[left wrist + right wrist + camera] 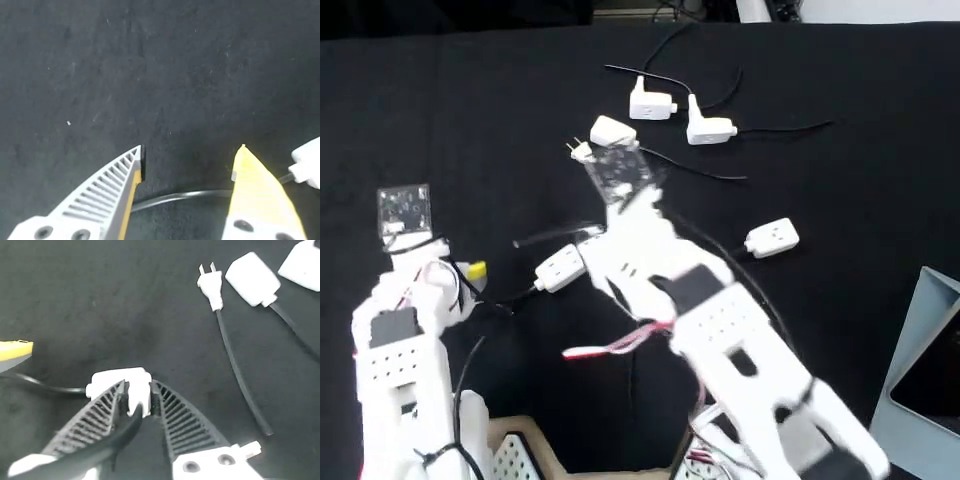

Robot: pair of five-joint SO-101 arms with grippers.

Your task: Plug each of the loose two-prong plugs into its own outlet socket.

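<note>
My right gripper [137, 389] is shut on a white plug above a white outlet socket [131, 379] near the middle of the black table; its black cable [47, 386] runs off toward the left arm. The same socket [560, 267] lies under the right arm in the high view. A loose two-prong plug [210, 281] [580, 150] lies farther out, beside another white socket [251, 278] [612, 130]. Three more sockets sit apart: two at the back [652, 101] [709, 128], one to the right [772, 237]. My left gripper [192, 148] [463, 268] hangs open over the cable [175, 197].
A grey-blue box [923, 345] stands at the table's right edge. A perforated white and tan block [520, 452] sits at the front between the arm bases. Loose black cables [700, 172] trail across the far middle of the cloth.
</note>
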